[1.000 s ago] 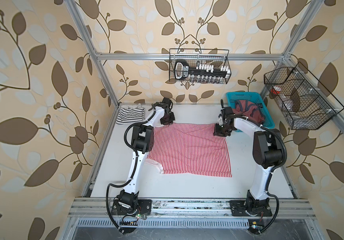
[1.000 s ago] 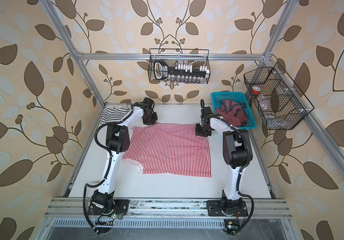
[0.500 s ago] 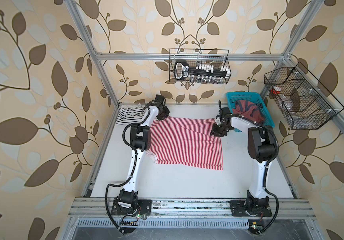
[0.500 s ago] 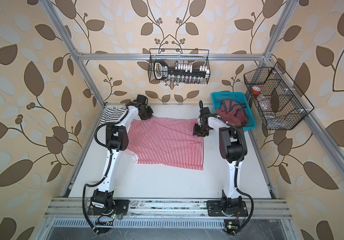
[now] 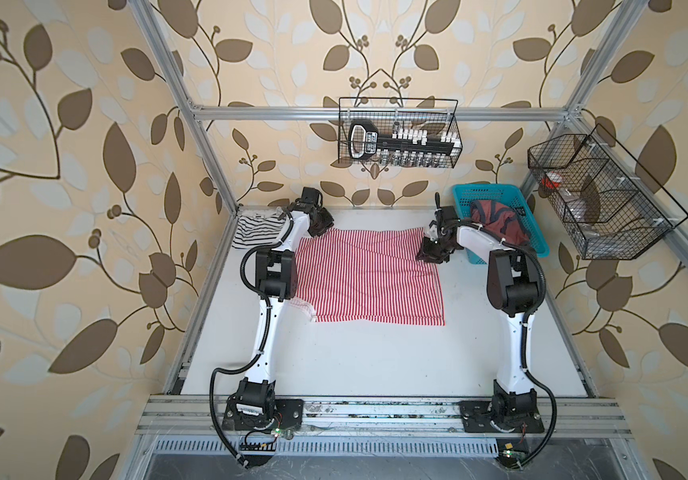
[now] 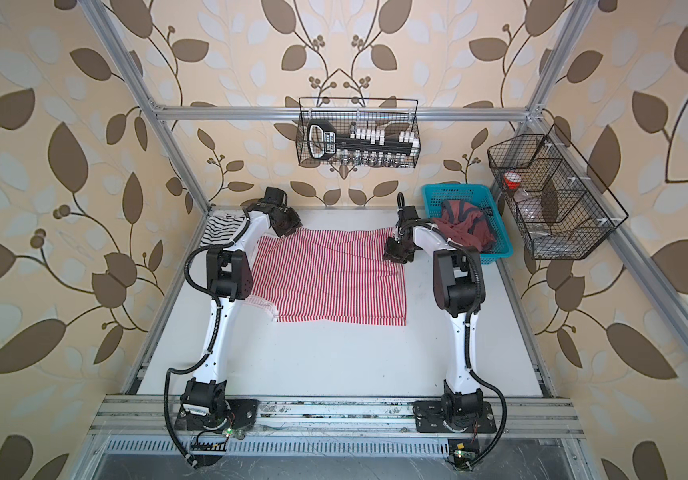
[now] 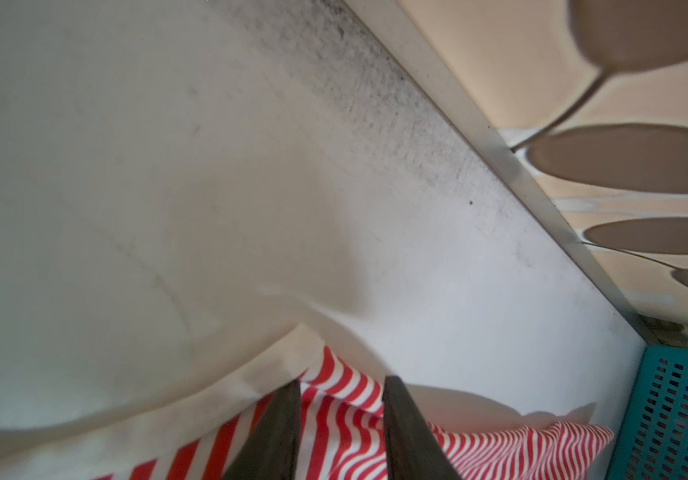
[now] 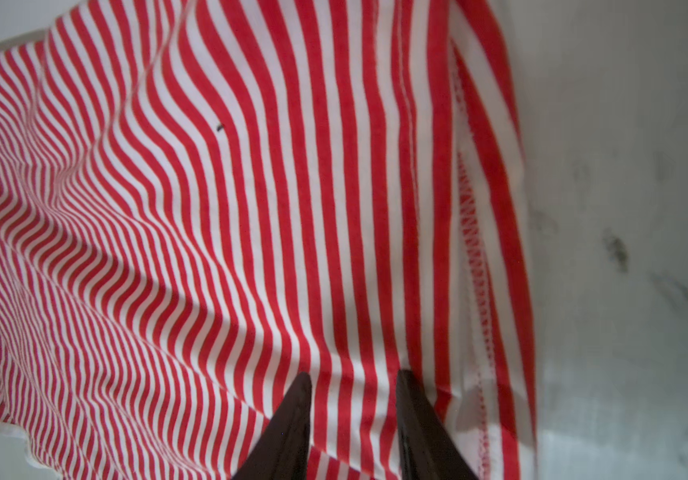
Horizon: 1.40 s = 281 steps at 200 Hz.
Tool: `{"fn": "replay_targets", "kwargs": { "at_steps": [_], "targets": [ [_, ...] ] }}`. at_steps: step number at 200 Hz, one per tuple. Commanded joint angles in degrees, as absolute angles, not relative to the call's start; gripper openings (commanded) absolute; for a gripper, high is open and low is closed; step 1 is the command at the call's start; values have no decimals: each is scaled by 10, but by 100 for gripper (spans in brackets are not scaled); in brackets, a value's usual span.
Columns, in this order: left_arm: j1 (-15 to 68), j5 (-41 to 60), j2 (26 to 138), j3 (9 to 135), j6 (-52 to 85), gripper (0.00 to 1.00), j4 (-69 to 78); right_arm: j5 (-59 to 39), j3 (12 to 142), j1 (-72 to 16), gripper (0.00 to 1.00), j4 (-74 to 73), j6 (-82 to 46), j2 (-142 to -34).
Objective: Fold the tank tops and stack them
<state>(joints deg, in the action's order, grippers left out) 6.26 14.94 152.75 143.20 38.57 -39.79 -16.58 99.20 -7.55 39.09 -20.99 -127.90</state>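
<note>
**A:** What's nearest on the worktop point(image 5: 375, 361)?

**B:** Bare surface, then one red-striped top point(image 5: 367, 278), lying flat in the middle. A white-edged corner pokes out at its near left.

**A:** And the end effectors?

**B:** Two, both at that top's far edge. The left end effector point(image 7: 340, 382) is over the far left corner, fingers spread, with cloth showing in the gap. The right end effector point(image 8: 352, 376) is over the far right corner, also spread, with stripes running unbroken between its fingers.

**A:** Any other top?

**B:** One black-striped top point(image 5: 257, 230), folded, in the far left corner.

**A:** Beyond that?

**B:** One teal basket point(image 5: 496, 193) at the far right holds one dark red garment point(image 5: 496, 220). Two wire baskets hang higher: the back wire basket point(image 5: 398, 133) and the side wire basket point(image 5: 595, 199).
</note>
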Motion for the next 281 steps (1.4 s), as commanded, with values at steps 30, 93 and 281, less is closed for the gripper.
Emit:
{"fn": "replay_targets", "kwargs": {
  "at_steps": [30, 93, 281],
  "targets": [
    [66, 89, 1192, 1232, 274, 41, -474, -176, 849, -93, 41, 354, -205, -1078],
    [184, -38, 922, 888, 252, 31, -589, -73, 606, -162, 43, 370, -209, -908],
    [194, -1, 894, 514, 370, 48, -368, -49, 407, -163, 50, 305, -289, -820]
  ]
}}
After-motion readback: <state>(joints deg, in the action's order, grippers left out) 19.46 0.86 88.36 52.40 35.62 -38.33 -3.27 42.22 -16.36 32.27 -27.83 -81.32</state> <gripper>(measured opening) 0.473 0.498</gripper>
